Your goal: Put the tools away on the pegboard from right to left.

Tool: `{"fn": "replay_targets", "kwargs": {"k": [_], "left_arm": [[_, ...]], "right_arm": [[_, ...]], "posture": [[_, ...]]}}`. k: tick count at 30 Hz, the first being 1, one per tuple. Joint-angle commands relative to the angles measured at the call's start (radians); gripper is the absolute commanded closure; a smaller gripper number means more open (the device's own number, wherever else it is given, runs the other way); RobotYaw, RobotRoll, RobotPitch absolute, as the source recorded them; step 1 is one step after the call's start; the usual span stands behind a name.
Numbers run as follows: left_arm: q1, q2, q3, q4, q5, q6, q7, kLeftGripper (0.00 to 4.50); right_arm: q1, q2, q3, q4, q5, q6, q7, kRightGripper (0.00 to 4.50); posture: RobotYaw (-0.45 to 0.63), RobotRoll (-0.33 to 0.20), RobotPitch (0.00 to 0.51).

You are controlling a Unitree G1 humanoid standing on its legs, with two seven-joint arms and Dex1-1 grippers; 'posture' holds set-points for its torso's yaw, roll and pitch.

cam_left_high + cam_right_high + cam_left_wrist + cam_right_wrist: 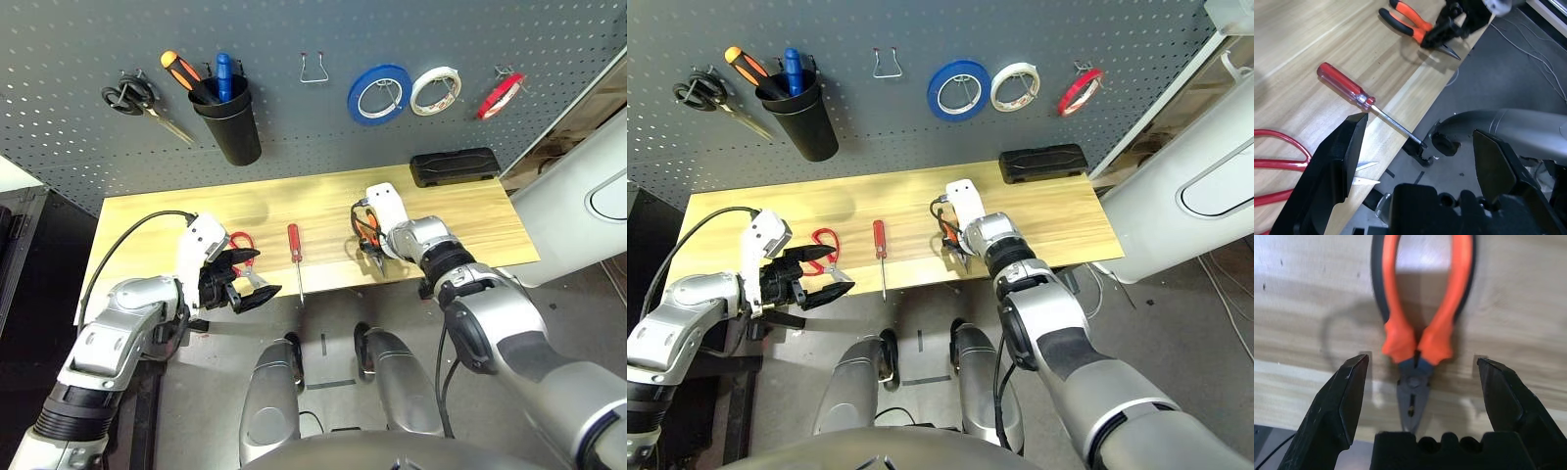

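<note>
Right pincer (1420,396) pitched steeply down, fingers spread wide, nothing gripped. Left pincer (245,279) raised at the near-left, angled inward and slightly down, fingers wide, empty.

Overall light: bright and even, white, from overhead.
Pegboard (294,127): evenly lit; the black cup (230,122) throws a short soft shadow down and to its side on the pegboard.
Table (460,211): pale wood, well lit, with a faint dull patch on the table just below the pegboard.
Shadows on the table: soft smudge under the orange-and-black-handled pliers (1418,328), a curved one beside them; thin shadow along the screwdriver (1359,95).
Focus: head views sharp; right wrist view soft, the pliers blurred, the wood grain smeared.
Fingers (1334,166): near-black, little detail in them.
Glare: mild sheen on the silver forearm (509,333).
Edges: the pegboard's lines bow in the head views.
</note>
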Motion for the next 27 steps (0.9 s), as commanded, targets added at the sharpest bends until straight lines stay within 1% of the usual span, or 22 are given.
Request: {"fn": "replay_targets", "kwargs": {"k": [1,4,5,9,10,11,17,21,27], "left_arm": [[0.02,0.003,0.012,-0.019,-0.01,0.013,0.011,0.0],[0.028,0.004,0.02,-0.031,-0.011,0.015,0.016,0.0],[0.031,0.004,0.023,-0.034,-0.011,0.016,0.019,0.0],[0.039,0.006,0.037,-0.041,-0.012,0.014,0.025,0.0],[0.041,0.005,0.044,-0.041,-0.013,0.011,0.026,0.0],[0.042,0.004,0.05,-0.041,-0.016,0.004,0.025,0.0],[0.03,-0.015,0.093,-0.037,-0.05,-0.012,0.027,0.0],[0.018,-0.018,0.117,-0.031,-0.069,-0.022,0.025,0.0],[-0.003,-0.004,0.18,-0.037,-0.136,-0.014,0.008,0.0]], "right_arm": [[-0.016,0.008,-0.019,0.058,-0.005,-0.042,-0.003,0.64],[-0.02,0.007,-0.033,0.091,-0.001,-0.07,-0.011,1.63],[-0.02,0.006,-0.037,0.1,0.0,-0.078,-0.012,2.04],[-0.019,0.003,-0.04,0.123,-0.014,-0.111,-0.014,3.47],[-0.018,0.002,-0.04,0.124,-0.016,-0.122,-0.011,3.68],[-0.017,0.0,-0.038,0.122,-0.019,-0.133,-0.005,3.74],[-0.01,-0.032,-0.004,0.067,-0.053,-0.16,0.066,3.74],[0.022,-0.067,0.009,-0.059,-0.048,-0.125,0.133,3.74],[0.192,-0.15,0.065,-0.575,-0.022,0.067,0.267,3.74]], "posture": [[0.06,0.0,0.245],[0.07,0.0,0.24],[0.08,0.0,0.237],[0.09,0.0,0.228],[0.1,0.0,0.224],[0.1,0.0,0.219],[0.09,0.0,0.191],[0.08,0.0,0.173],[0.06,0.0,0.153]]}}
